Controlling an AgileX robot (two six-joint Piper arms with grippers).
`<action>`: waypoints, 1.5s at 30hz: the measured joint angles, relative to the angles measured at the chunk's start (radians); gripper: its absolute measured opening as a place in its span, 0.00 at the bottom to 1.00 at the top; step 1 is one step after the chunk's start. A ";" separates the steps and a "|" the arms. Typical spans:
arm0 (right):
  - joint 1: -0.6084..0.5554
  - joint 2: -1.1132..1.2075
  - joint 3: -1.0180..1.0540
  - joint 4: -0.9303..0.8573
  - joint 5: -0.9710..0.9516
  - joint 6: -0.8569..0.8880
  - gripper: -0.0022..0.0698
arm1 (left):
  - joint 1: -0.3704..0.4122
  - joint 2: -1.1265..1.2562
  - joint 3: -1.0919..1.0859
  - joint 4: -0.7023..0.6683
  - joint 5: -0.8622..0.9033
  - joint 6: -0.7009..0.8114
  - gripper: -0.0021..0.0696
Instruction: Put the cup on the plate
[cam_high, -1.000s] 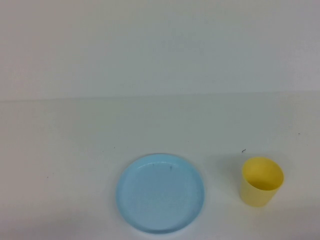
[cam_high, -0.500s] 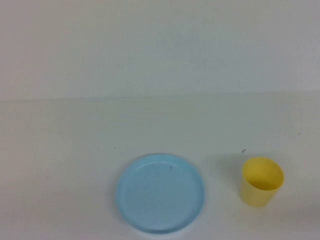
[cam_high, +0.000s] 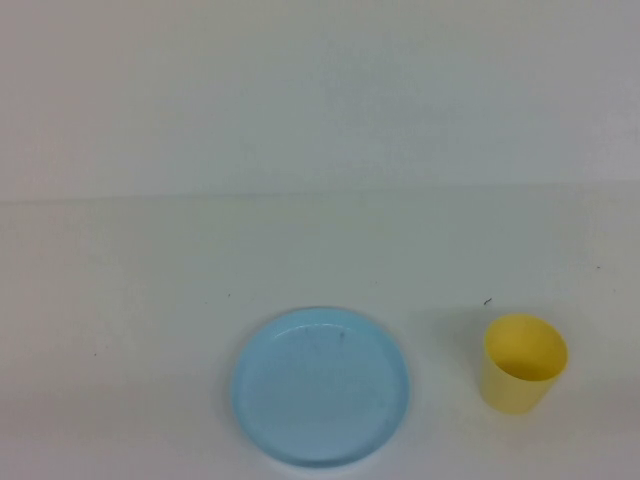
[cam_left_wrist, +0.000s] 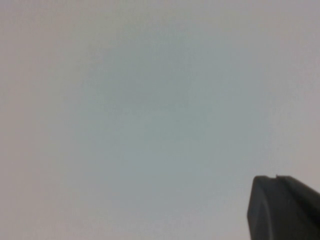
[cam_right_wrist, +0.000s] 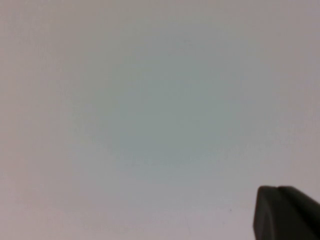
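A small yellow cup (cam_high: 522, 364) stands upright on the white table, near the front right in the high view. To its left lies the round light blue plate (cam_high: 320, 386), with nothing on it and a gap between the two. Neither arm shows in the high view. In the left wrist view my left gripper (cam_left_wrist: 276, 178) is a dark tip with its fingers pressed together, shut over bare white surface. In the right wrist view my right gripper (cam_right_wrist: 278, 189) looks the same, shut and holding nothing.
The white table (cam_high: 150, 300) runs back to a pale wall. A few tiny dark specks (cam_high: 487, 301) mark the surface near the cup.
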 joint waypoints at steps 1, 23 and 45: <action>0.000 0.000 0.000 0.000 -0.017 0.000 0.03 | 0.000 0.000 0.000 -0.006 0.005 0.000 0.03; 0.000 0.123 -0.492 -0.072 0.421 0.108 0.03 | 0.000 0.249 -0.493 -0.363 0.558 0.321 0.03; 0.000 0.824 -0.804 0.448 1.207 -0.470 0.03 | -0.001 1.079 -0.820 -0.535 0.938 0.390 0.48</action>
